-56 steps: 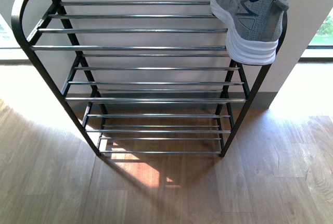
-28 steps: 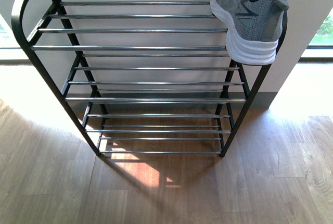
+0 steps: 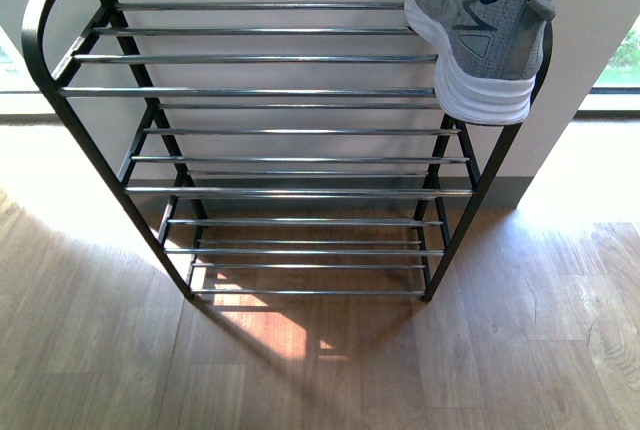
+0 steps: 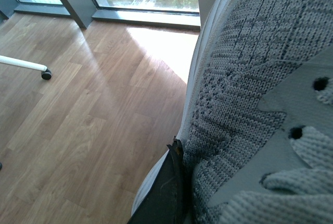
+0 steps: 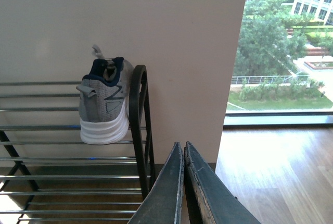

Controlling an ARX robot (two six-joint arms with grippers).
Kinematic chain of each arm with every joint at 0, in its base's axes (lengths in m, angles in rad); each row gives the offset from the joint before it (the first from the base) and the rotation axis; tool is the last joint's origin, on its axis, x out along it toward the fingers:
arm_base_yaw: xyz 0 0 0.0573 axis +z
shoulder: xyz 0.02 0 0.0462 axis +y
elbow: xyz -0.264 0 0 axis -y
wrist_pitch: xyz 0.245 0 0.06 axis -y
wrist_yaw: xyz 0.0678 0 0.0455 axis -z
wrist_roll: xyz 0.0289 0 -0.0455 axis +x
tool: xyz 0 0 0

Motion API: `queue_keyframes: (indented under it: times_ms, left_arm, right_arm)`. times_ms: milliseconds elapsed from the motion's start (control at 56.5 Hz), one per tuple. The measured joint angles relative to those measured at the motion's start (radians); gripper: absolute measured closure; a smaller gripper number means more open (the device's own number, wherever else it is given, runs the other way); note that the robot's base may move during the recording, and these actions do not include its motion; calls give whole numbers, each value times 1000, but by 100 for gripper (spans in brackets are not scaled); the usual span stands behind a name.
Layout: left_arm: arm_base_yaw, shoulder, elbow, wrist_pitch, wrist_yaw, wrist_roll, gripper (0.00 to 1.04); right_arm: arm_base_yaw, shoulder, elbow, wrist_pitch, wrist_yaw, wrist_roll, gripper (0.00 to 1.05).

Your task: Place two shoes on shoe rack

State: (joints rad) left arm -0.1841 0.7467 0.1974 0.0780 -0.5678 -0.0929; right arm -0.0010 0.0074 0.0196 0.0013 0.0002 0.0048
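First sneaker (image 3: pixel 480 35) sits top-right on rack (image 3: pixel 270 92), leaving room beside; L gripper (image 4: pixel 169 193) pinches second sneaker (image 4: pixel 250 104), ready to place; R gripper (image 5: pixel 183 150) jaws pressed together, empty.

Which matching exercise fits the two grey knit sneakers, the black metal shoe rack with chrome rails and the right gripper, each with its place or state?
1. grey knit sneaker, front view
2. grey knit sneaker, left wrist view
3. black metal shoe rack
4. right gripper

A. shut, empty
B. standing on the wooden floor
C. top tier, right end
D. held against the left gripper's finger

Pairs: 1-C; 2-D; 3-B; 4-A
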Motion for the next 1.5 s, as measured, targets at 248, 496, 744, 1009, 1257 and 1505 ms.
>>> queue_keyframes:
  times_ms: [248, 496, 744, 1009, 1257, 1505]
  left_arm:
    - [0, 0, 0, 0, 0, 0, 102]
    - [0, 0, 0, 0, 0, 0, 102]
    - [1, 0, 0, 0, -5, 0, 102]
    - [-29, 31, 32, -65, -40, -99, 102]
    - [-216, 582, 525, -21, 118, -709, 102]
    - [-315, 1120, 1015, -144, 258, -810, 102]
  right_arm:
    - [0, -1, 0, 0, 0, 0, 103]
    - [0, -1, 0, 0, 0, -2, 68]
    - [0, -2, 0, 0, -1, -2, 22]
    - [1, -2, 0, -2, 5, -2, 9]
    - [1, -4, 0, -2, -1, -2, 9]
    - [1, -4, 0, -2, -1, -2, 9]
